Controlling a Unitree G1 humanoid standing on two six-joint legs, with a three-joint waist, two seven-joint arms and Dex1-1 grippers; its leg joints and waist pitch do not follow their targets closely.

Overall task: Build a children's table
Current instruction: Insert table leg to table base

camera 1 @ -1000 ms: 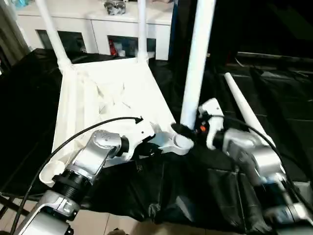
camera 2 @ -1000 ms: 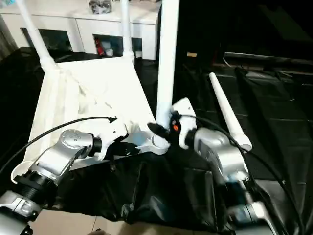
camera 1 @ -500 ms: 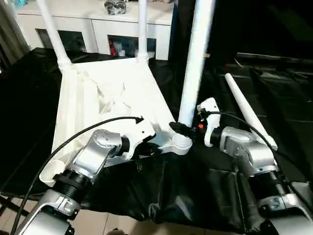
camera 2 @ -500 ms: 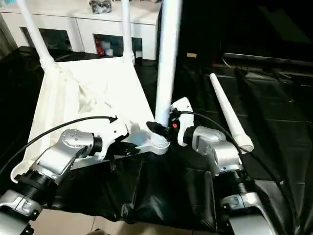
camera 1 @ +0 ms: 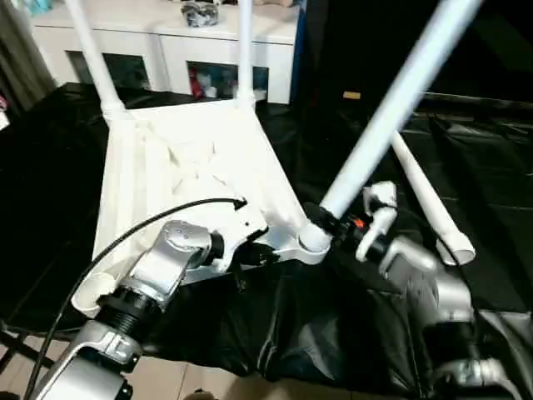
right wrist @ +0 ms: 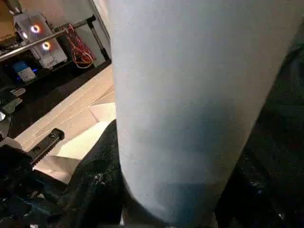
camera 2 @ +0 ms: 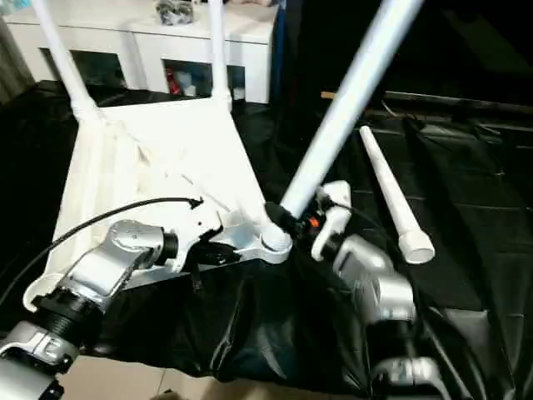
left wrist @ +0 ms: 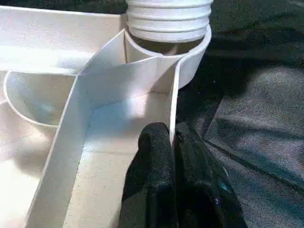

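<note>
The left end effector (left wrist: 172, 156) pinches the upturned tabletop's (camera 1: 200, 167) near rim; the right end effector (camera 1: 326, 223) clasps a leg (camera 1: 391, 108) leaning right from the near-right corner socket (camera 1: 312, 240)

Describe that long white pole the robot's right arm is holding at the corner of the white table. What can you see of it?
The leg is a smooth white plastic tube, now leaning steeply to the robot's right rather than upright. Its lower end, ringed with ridges, sits at the table top's near corner socket. The right gripper clamps it just above the socket. Its upper end runs out of the picture.
</note>
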